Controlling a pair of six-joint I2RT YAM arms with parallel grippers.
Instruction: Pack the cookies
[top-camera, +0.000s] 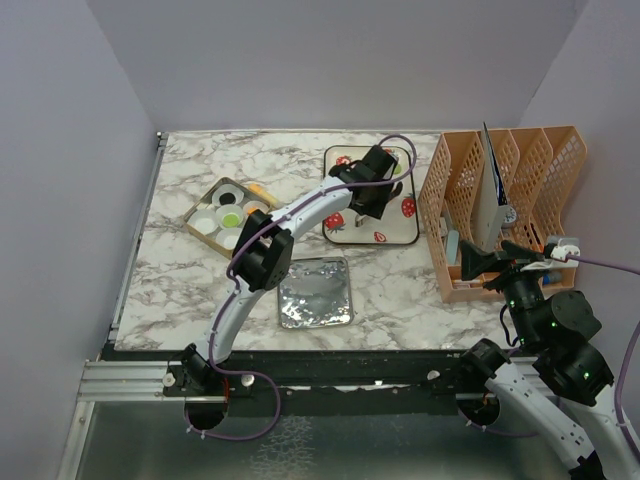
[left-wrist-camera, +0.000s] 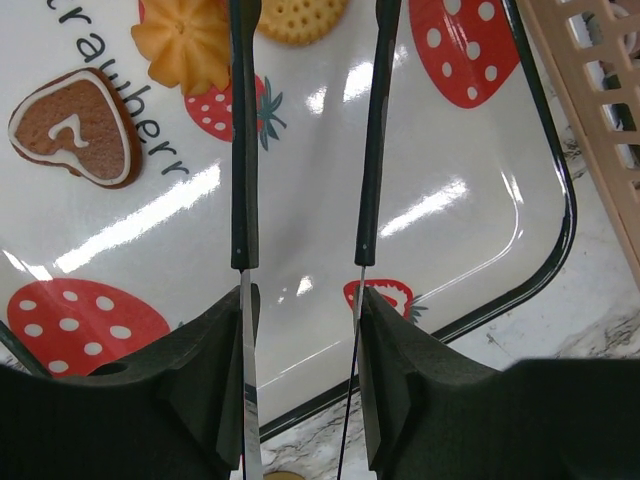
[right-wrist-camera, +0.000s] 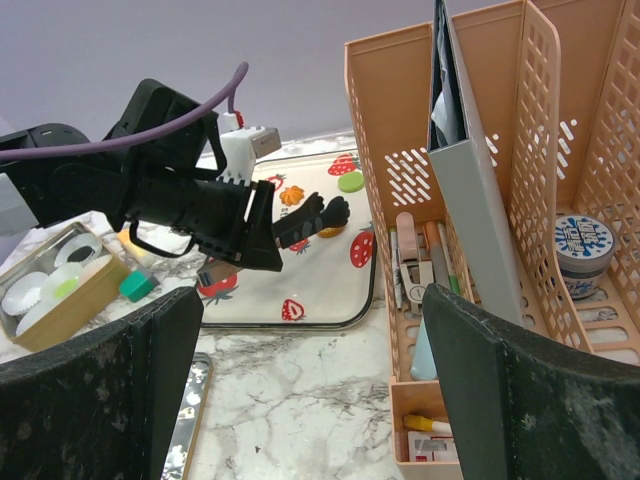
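Observation:
Cookies lie on the white strawberry tray (left-wrist-camera: 470, 260): a brown heart cookie (left-wrist-camera: 75, 125), an orange flower cookie (left-wrist-camera: 185, 40) and a round yellow cookie (left-wrist-camera: 300, 15). A green cookie (right-wrist-camera: 351, 181) lies at the tray's far edge. A green cookie (top-camera: 231, 217) and a black cookie (top-camera: 226, 198) sit in paper cups in the box (top-camera: 197, 222). My left gripper (left-wrist-camera: 305, 150) hovers low over the tray (top-camera: 398, 232), holding black-tipped tongs; it also shows in the right wrist view (right-wrist-camera: 325, 218). My right gripper (right-wrist-camera: 310, 400) is open and empty above the marble, beside the organizer.
A peach mesh desk organizer (top-camera: 500, 200) with a grey folder and pens stands at the right. A silver foil lid (top-camera: 315, 292) lies at the front middle. A small teal block (right-wrist-camera: 138, 287) lies by the box. Grey walls close three sides.

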